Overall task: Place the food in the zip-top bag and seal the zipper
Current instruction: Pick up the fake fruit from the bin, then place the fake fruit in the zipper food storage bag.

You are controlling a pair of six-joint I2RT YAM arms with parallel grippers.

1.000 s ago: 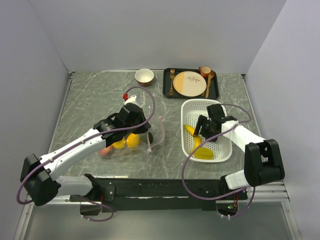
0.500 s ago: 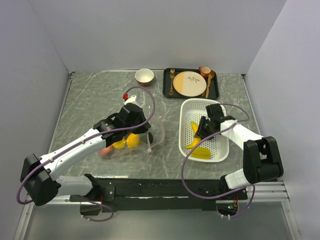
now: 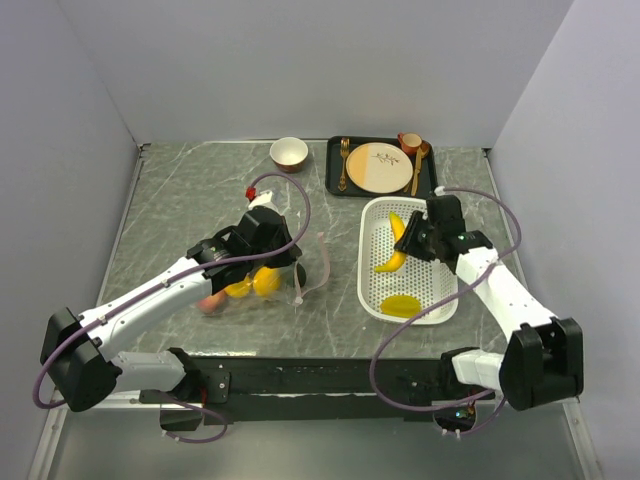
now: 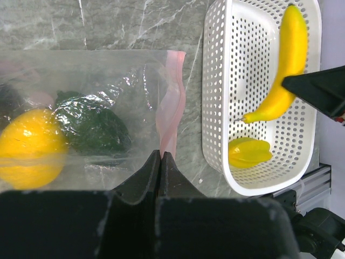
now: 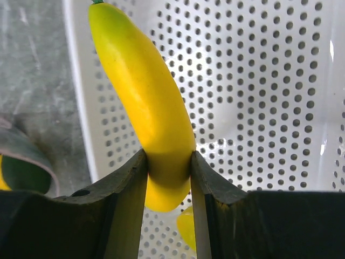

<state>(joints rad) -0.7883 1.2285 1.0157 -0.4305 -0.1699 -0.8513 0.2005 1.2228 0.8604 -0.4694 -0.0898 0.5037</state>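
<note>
The clear zip-top bag [image 3: 255,280] lies at mid-left with yellow, pink and dark fruits inside; in the left wrist view [image 4: 108,102] a yellow round fruit [image 4: 29,148] and a dark ball [image 4: 94,127] show through it. My left gripper [image 3: 290,262] is shut on the bag's pale pink zipper strip [image 4: 170,116]. My right gripper [image 3: 415,240] is shut on the yellow banana [image 5: 145,102] and holds it above the white basket [image 3: 372,285]. A yellow-green piece [image 3: 402,305] lies in the basket's near end.
A dark tray [image 3: 335,180] with a beige plate [image 3: 378,167], cutlery and a small cup stands at the back. A small bowl [image 3: 289,152] sits left of it. The basket's walls surround the banana.
My right gripper has lifted the banana off the basket floor and carried it toward the basket's far end. The basket shifted slightly left. The left arm has not moved.
</note>
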